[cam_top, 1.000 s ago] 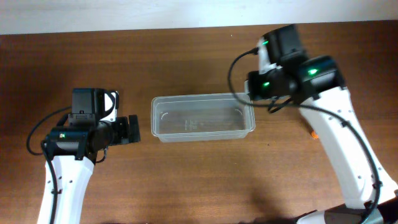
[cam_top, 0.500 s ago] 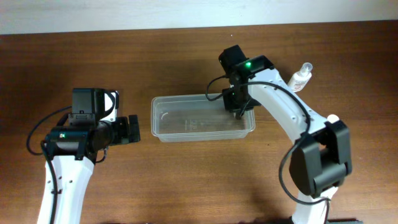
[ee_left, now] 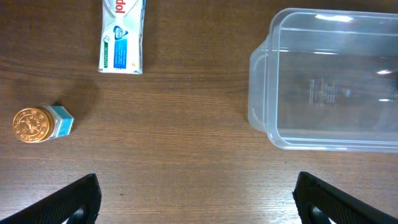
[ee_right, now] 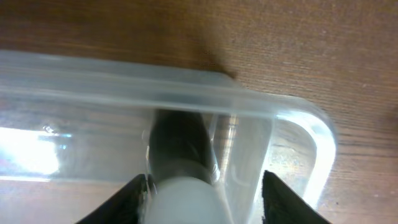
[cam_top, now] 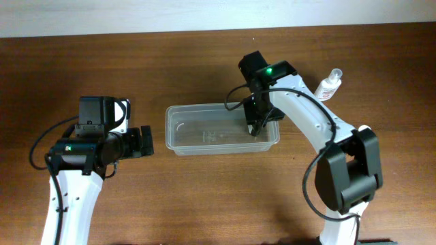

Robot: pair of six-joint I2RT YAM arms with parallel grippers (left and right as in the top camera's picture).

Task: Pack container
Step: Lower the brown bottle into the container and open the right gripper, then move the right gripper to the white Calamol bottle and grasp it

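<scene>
The clear plastic container (cam_top: 178,129) lies in the middle of the table; it also shows in the left wrist view (ee_left: 261,118) and the right wrist view (ee_right: 186,93). My right gripper (cam_top: 255,126) reaches down into its right end. In the right wrist view its fingers (ee_right: 202,199) stand wider apart than a dark bottle with a white cap (ee_right: 177,143) between them; the bottle touches the left finger only. My left gripper (cam_top: 146,141) is open and empty, raised over the table left of the container (ee_left: 198,199).
A clear pump bottle (cam_top: 328,83) stands right of the container. A white toothpaste box (ee_left: 122,34) and a small jar with a gold lid (ee_left: 40,122) lie on the wood left of the container, under my left arm.
My right arm swung in from the right to the container's right end, then dipped much lower into it. The left arm has not moved.
</scene>
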